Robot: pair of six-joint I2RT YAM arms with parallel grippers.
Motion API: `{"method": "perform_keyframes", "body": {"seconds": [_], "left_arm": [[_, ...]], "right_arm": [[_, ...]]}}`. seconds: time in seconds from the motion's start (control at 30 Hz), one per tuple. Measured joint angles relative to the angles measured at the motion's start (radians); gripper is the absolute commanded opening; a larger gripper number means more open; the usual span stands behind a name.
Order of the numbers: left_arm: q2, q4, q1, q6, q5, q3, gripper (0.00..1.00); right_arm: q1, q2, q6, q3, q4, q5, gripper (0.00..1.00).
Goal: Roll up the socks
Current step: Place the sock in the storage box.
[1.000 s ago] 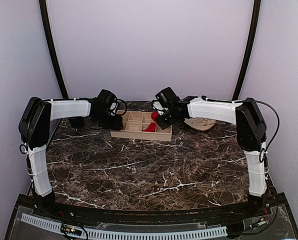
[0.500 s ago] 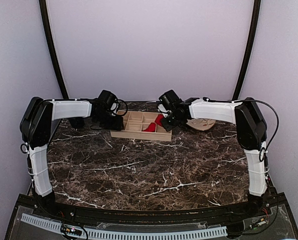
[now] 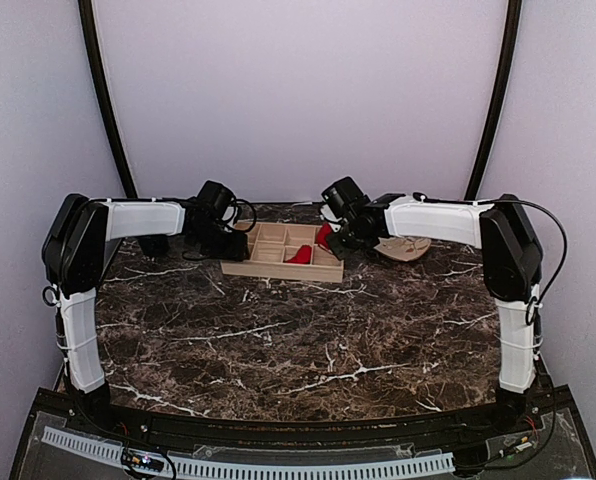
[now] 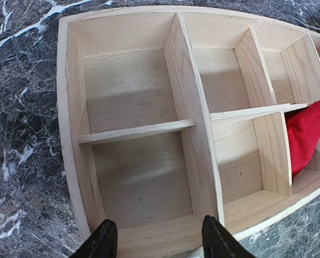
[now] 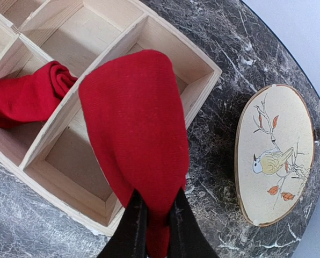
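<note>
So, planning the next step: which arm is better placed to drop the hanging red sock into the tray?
Right. The right gripper is shut on the hanging sock above the tray; the left gripper is open, empty, at the other end.

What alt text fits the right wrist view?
The right gripper pinches a red sock above a divided wooden tray; a second red sock lies bunched in one compartment. A bird-painted oval plate sits beside it on the marble table.
</note>
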Motion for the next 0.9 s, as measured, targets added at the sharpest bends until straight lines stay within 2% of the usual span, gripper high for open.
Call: {"method": "perform_keyframes", "body": {"seconds": [0.2, 0.5, 0.9], "left_arm": [[0.002, 0.002, 0.0, 0.0, 0.004, 0.0, 0.56], [0.009, 0.01, 0.0, 0.0, 0.005, 0.003, 0.55], [0.011, 0.024, 0.0, 0.001, 0.01, 0.003, 0.52]], "right_arm": [[0.003, 0.005, -0.011, 0.019, -0.01, 0.018, 0.0], [0.032, 0.111, -0.022, 0.177, -0.084, 0.029, 0.0], [0.051, 0.135, 0.011, 0.163, -0.152, 0.101, 0.0]]}}
